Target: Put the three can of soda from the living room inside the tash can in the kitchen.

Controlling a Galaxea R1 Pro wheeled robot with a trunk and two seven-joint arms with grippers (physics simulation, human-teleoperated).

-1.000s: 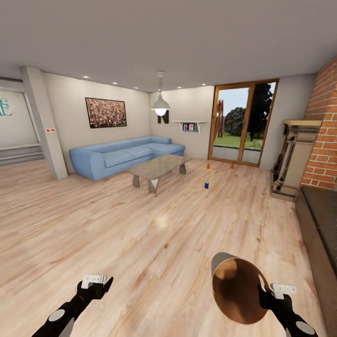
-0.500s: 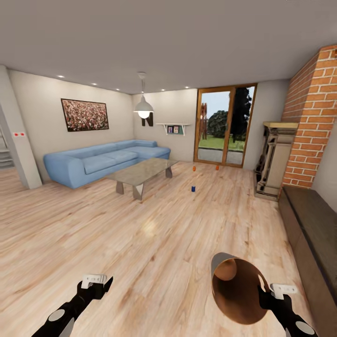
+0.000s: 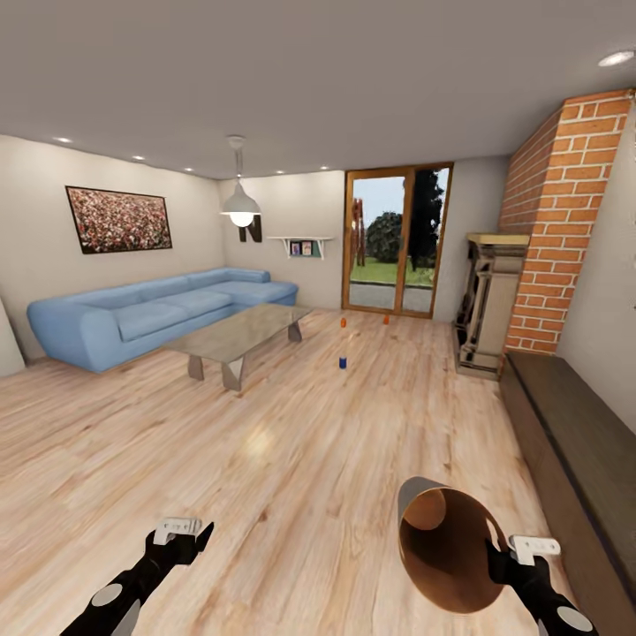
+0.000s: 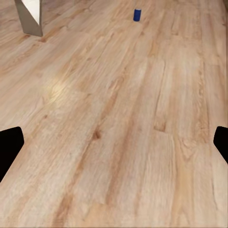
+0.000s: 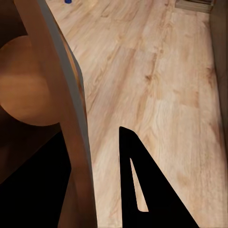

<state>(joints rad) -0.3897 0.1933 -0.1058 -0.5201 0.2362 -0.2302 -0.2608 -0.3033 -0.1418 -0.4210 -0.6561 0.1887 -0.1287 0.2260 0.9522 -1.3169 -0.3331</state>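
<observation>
In the head view, two orange soda cans (image 3: 343, 323) (image 3: 386, 320) stand on the living room's wood floor near the glass garden doors (image 3: 395, 240). The dark blue can (image 3: 342, 362) stands closer, beside the coffee table; it also shows far off in the left wrist view (image 4: 137, 14). My right gripper (image 3: 500, 553) is shut on the rim of the trash can (image 3: 446, 543), which is tipped with its tan inside facing the camera. The rim (image 5: 71, 109) passes between the fingers (image 5: 142, 190). My left gripper (image 3: 185, 533) hangs open over bare floor, its fingertips (image 4: 9, 147) wide apart.
A blue sofa (image 3: 132, 314) lines the left wall, with a glass coffee table (image 3: 237, 332) in front of it. The stone fireplace (image 3: 486, 300) and a brick column (image 3: 548, 230) stand at the right, above a long dark bench (image 3: 574, 442). Open wood floor lies between me and the cans.
The whole head view has shifted: sofa, table and cans slid left and the brick wall and bench came further in, so the camera moved. Both grippers keep their pose.
</observation>
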